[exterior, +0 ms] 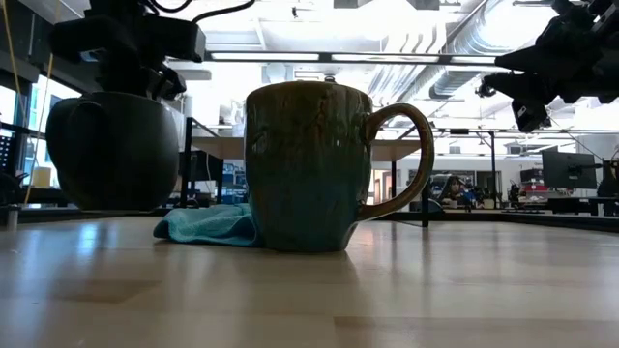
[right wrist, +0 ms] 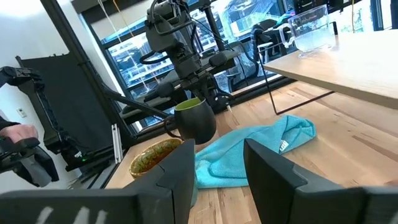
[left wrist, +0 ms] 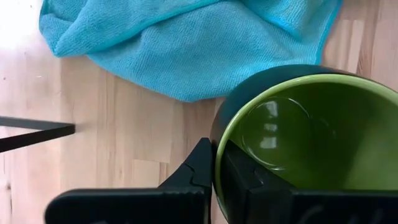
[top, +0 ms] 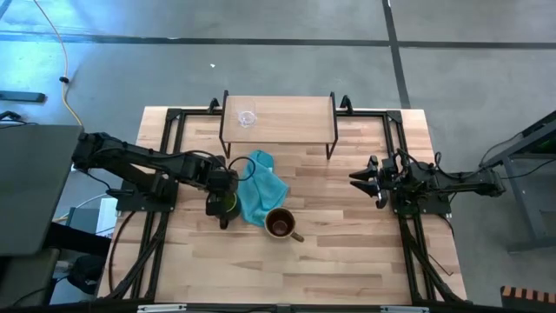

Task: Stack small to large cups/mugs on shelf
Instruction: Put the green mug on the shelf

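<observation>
My left gripper (top: 224,202) is shut on the dark mug (top: 228,207) with the green inside, at the table's left of centre beside the teal cloth (top: 261,196). The olive-tan mug (top: 280,224) stands upright on the table, just right of the cloth's near edge, its handle (exterior: 406,159) pointing to the right. A tiny clear glass cup (top: 248,117) stands on the left part of the light-wood shelf (top: 287,120) at the table's far edge. My right gripper (top: 360,178) hovers open at the table's right, pointing level toward the cloth. My left gripper pinches the dark mug's rim (left wrist: 219,168), one finger (left wrist: 239,177) inside the green hollow and the other finger (left wrist: 199,168) outside the dark wall. The fingers come from above, slanting steeply down. The mug (exterior: 116,150) is upright; whether its base is on the table I cannot tell.
The cloth (left wrist: 186,43) lies crumpled between the dark mug and the shelf's black legs (top: 330,143). Black frame rails (top: 165,174) run along both table sides. Bare wood (top: 287,269) stretches along the near edge.
</observation>
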### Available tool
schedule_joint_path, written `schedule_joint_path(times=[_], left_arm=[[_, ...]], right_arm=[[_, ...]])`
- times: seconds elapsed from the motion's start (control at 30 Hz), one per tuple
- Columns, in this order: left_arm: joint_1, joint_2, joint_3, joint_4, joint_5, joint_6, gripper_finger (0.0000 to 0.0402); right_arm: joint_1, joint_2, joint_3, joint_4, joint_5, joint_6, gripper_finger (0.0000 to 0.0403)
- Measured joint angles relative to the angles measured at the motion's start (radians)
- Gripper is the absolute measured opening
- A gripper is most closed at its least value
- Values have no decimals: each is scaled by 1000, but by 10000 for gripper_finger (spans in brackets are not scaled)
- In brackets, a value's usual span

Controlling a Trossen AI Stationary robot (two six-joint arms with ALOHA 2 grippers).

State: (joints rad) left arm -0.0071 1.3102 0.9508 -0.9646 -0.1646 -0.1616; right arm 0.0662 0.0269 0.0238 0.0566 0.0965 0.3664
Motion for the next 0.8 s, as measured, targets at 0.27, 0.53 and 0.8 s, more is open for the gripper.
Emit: schedule_joint_path(times=[0.27, 0.53, 0.8], left_arm=[[0, 4, -21, 24, 6, -16, 0], [0, 4, -52, 31, -1, -31, 0], [0, 1, -92, 64, -3, -45, 0]], right_arm=[[0, 0, 0, 5, 1, 0, 128], [0, 0, 0, 23, 2, 0, 128], [0, 0, 0, 23, 3, 21, 128]])
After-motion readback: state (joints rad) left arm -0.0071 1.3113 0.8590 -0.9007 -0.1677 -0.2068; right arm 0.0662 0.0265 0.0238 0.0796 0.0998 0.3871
